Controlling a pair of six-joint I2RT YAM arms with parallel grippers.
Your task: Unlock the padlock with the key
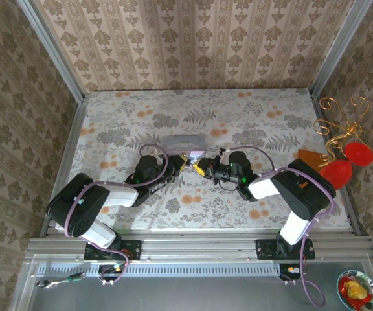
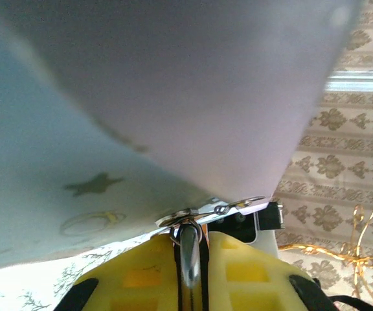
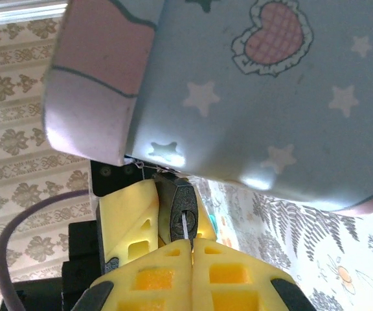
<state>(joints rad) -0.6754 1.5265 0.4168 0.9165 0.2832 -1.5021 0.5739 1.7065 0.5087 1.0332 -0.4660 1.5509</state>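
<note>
The pale blue tin (image 1: 183, 141) lies mid-table, and both grippers meet just in front of it. My left gripper (image 2: 190, 238) is shut on the padlock, whose silvery shackle (image 2: 190, 253) shows between the yellow fingers, with small wire rings above it. In the right wrist view the padlock's dark body (image 3: 183, 208) faces me with its keyhole, held between the left fingers (image 3: 129, 214). The thin silver key (image 3: 185, 228) sits in the keyhole, and my right gripper (image 3: 192, 246) is shut on it. The tin (image 3: 258, 84) looms close above. In the top view the grippers (image 1: 185, 162) (image 1: 203, 168) nearly touch.
A golden wire stand (image 1: 345, 126) with red ornaments (image 1: 358, 153) and an orange piece (image 1: 309, 157) stand at the table's right edge. Patterned walls close in the left, back and right sides. A small bowl (image 1: 357, 289) sits below the rail at the near right.
</note>
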